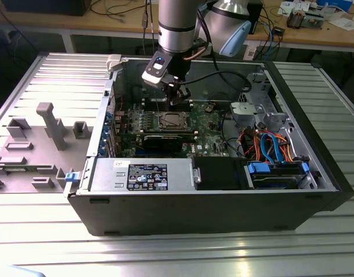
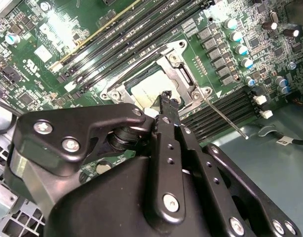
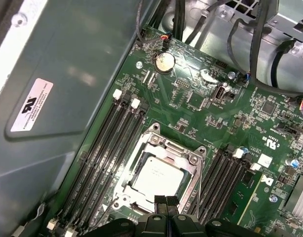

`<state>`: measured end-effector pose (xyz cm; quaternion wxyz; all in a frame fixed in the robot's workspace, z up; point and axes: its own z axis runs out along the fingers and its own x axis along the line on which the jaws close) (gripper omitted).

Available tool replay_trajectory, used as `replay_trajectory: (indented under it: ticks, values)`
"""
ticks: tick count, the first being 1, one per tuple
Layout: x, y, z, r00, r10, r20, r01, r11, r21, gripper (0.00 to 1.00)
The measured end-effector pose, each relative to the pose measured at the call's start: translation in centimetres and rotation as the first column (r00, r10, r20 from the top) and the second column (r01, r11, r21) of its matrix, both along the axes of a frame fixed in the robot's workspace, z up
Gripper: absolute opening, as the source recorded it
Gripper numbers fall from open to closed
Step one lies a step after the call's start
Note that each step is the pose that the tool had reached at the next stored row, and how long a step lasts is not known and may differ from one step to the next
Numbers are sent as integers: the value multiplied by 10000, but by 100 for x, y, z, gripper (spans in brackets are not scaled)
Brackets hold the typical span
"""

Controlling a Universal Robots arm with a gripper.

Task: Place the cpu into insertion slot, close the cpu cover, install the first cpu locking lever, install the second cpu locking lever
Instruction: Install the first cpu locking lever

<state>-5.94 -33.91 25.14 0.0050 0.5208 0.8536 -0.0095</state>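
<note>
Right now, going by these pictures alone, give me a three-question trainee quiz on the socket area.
1. True or false: the cpu lies within the cpu cover's window.
2. The cpu cover is: A) standing upright, B) folded down flat, C) off the board.
3. Which part is the tool nearest?
Key: 1 true; 2 B; 3 the cpu cover's edge.

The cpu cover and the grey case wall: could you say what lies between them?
Long black memory slots fill that stretch in the first wrist view.
</note>
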Motion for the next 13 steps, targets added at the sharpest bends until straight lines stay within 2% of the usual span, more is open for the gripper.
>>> replay_trajectory:
  ticks: [13]
  values:
    - [0, 0, 0, 9991, 418, 0, -418, 9991, 0, 11]
